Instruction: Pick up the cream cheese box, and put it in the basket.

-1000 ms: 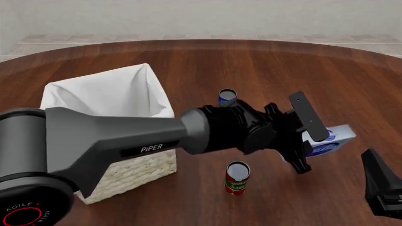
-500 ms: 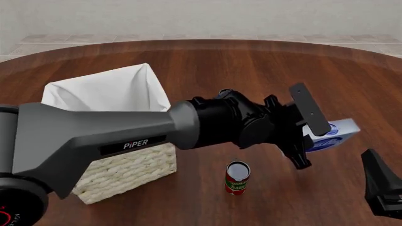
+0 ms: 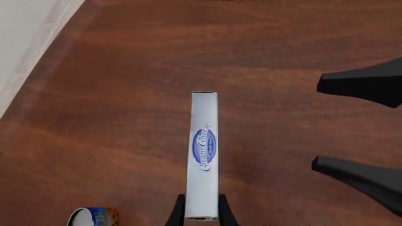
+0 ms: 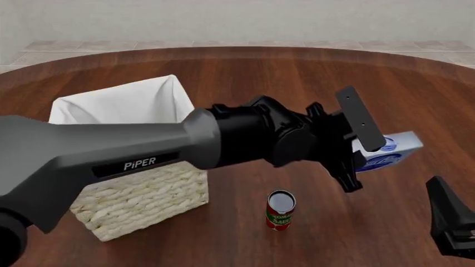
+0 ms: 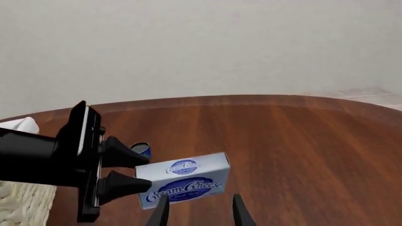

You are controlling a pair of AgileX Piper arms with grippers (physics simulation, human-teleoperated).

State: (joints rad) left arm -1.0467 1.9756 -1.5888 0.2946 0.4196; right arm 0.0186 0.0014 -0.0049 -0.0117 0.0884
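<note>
Cream cheese box [image 4: 387, 151], a small flat white carton with blue oval logos and script lettering, was pinched at one end between the two black fingers [image 5: 122, 186] of the left gripper [image 3: 201, 214], standing on edge and lifted clear of the dark wooden table [image 4: 312, 83]. Behind that gripper's wrist, well apart, stood the large square pale wicker basket [image 4: 141, 194] with its white cloth liner. Below the gripper stood a small red can [image 4: 281, 209]. A small blue can [image 5: 140, 150] stood behind its wrist. The right gripper [image 5: 199, 207] hung near the box, fingers spread, holding nothing.
</note>
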